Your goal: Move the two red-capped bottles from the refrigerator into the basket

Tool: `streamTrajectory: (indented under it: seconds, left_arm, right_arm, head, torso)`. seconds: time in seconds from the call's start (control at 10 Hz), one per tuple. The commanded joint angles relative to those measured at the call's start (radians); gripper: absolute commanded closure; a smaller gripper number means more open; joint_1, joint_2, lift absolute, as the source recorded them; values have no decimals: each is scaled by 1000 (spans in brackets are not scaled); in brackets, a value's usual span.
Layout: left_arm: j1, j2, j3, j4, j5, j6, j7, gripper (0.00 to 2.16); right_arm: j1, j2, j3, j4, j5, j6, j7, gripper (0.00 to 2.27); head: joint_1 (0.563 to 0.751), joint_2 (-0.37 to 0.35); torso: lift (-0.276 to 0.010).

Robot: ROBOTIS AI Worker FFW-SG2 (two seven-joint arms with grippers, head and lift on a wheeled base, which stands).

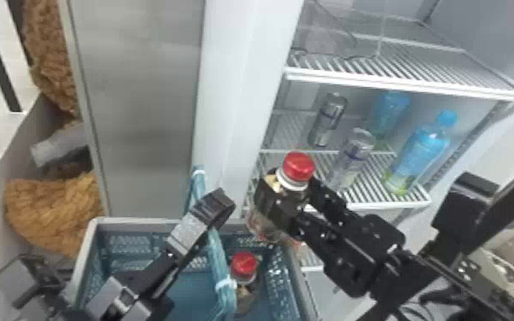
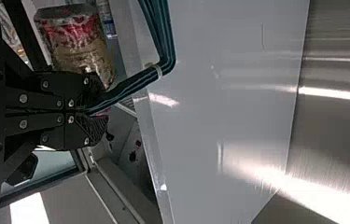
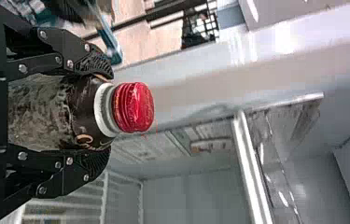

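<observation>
My left gripper is over the basket. In the left wrist view that gripper is shut on the basket's teal handle. One red-capped bottle stands inside the basket, beside the handle. My right gripper holds the other red-capped bottle near its neck, cap up, in front of the refrigerator shelf and to the right of the handle. In the right wrist view the right gripper has its fingers on both sides of the dark bottle, below the red cap.
The refrigerator shelf carries two slim cans and two blue bottles. Another wire shelf is above. The refrigerator's pale edge stands behind the handle, with a metal panel to its left.
</observation>
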Motion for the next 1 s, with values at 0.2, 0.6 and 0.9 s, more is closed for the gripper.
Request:
streamTrajectory:
  seconds: [0.2, 0.6, 0.9]
  left_arm:
    - [-1, 0, -4, 0, 8, -7, 0, 1204]
    - [4, 1, -6, 0, 14, -17, 0, 1204]
    - [1, 1, -10, 0, 20, -22, 0, 1204]
  right_arm:
    - [50, -1, 3, -78, -23, 106, 32, 1277]
    - [102, 0, -25, -149, -19, 229, 77, 1276]
    - [107, 7, -37, -149, -25, 232, 78, 88]
  head:
    - [695, -245]
    - [695, -226]
    - [695, -233]
  torso:
    - [0]
    - [0]
    - [0]
